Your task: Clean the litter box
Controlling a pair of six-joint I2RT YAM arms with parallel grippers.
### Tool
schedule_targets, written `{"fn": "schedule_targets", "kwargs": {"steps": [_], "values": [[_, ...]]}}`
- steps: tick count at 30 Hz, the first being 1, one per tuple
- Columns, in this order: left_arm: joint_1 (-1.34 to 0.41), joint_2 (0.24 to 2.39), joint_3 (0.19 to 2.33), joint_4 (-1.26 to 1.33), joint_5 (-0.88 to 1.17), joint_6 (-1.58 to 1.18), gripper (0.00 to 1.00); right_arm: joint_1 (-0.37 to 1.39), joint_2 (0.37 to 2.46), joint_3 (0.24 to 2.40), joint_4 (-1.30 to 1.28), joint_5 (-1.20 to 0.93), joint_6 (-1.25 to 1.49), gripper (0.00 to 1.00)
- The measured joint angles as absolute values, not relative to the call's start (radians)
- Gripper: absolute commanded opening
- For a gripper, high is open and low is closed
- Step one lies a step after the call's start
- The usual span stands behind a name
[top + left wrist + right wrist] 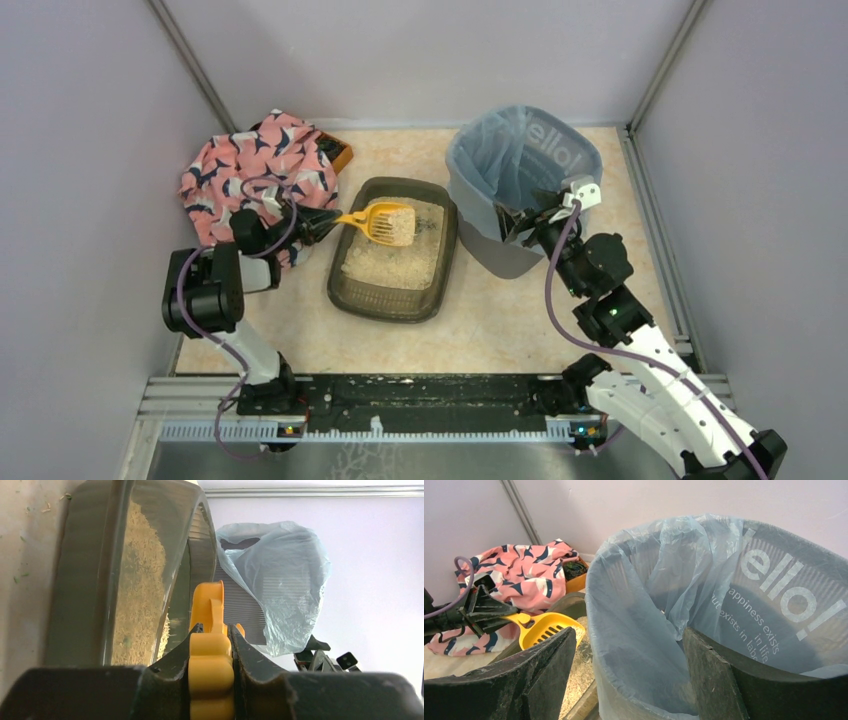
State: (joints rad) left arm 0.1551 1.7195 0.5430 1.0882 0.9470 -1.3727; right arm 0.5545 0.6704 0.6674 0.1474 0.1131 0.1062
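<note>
The left pincer (322, 222) was closed narrowly on the handle of a yellow-orange slotted scoop (385, 222). In the left wrist view its fingers (250, 652) pressed on either side of that handle. The scoop's blade reached out over the litter box (385, 305) and carried a heap of pale litter (397, 224). It was lifted above the granules in the tray, over the tray's far half.

The litter box, a low dark grey-brown tray with rounded corners, lay on the beige worktop (500, 320) near the middle. It sat between the two arms and just left of the bin. More pale litter was spread across its floor.

The right pincer (535, 215) stood wide, astride the near rim of the tall grey bin (480, 190). From the right wrist view, one finger (524, 680) was outside the wall and apart from it. The other finger (714, 680) was inside, against the blue bag (649, 605) that lined the bin. White lettering showed on the bin's inner far side. The bin stood upright beside the litter box, and their edges were close together.

Behind the left arm, at the far left corner, lay a pink cloth with dark blue markings (250, 165), bunched up. It partly covered an orange box (342, 155).
</note>
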Motion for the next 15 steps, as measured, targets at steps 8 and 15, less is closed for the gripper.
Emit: {"fn": "schedule_targets", "kwargs": {"steps": [8, 15], "values": [[0.131, 1.599, 0.511, 1.018, 0.955, -1.339, 0.00, 0.554, 0.671, 0.667, 0.148, 0.112, 0.106, 0.78], [0.148, 1.568, 0.524, 0.967, 0.947, -1.310, 0.00, 0.554, 0.671, 0.667, 0.148, 0.111, 0.106, 0.78]]}}
